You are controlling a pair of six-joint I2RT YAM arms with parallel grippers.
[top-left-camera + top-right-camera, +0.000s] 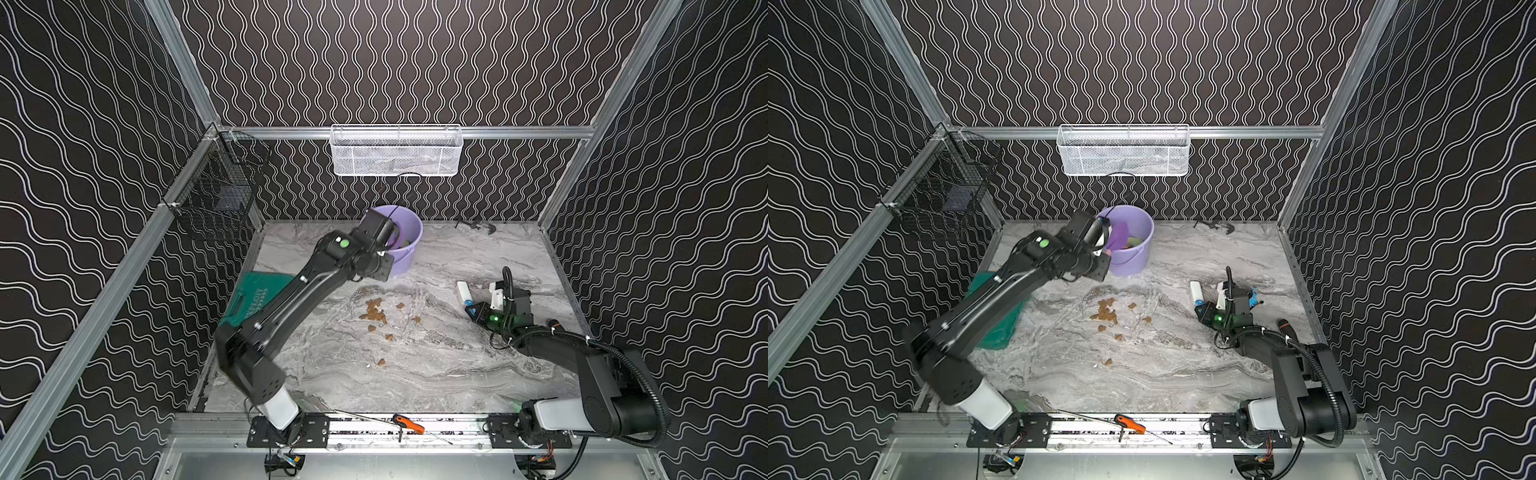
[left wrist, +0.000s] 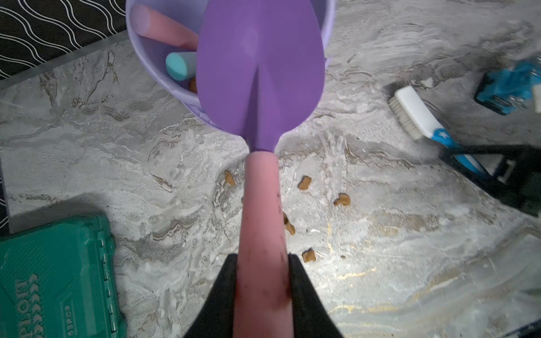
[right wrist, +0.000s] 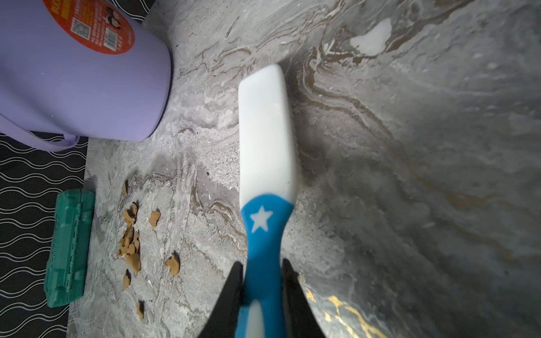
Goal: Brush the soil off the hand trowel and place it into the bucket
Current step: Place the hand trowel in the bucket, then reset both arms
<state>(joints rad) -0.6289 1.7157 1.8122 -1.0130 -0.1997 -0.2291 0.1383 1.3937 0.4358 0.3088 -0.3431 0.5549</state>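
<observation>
Marbled table (image 1: pixel 436 374), crumbly soil (image 1: pixel 376 311) scattered, left pincer (image 2: pixel 262 257) clamping purple trowel (image 2: pixel 259 73) at lilac bucket (image 1: pixel 409 249) mouth, right pincer (image 3: pixel 262 263) gripping white brush (image 3: pixel 265 131), green case (image 2: pixel 55 278) nearby.

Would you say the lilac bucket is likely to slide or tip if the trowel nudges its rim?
The bucket looks like thin plastic on a smooth marble tabletop, so it would probably slide. Tipping seems less likely: it looks squat, with tool handles inside adding weight.

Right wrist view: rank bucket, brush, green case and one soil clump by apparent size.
Largest to smallest:
1. bucket, though cropped by the frame edge
2. brush, which is nearest the camera, so it looks oversized
3. green case
4. soil clump
</observation>
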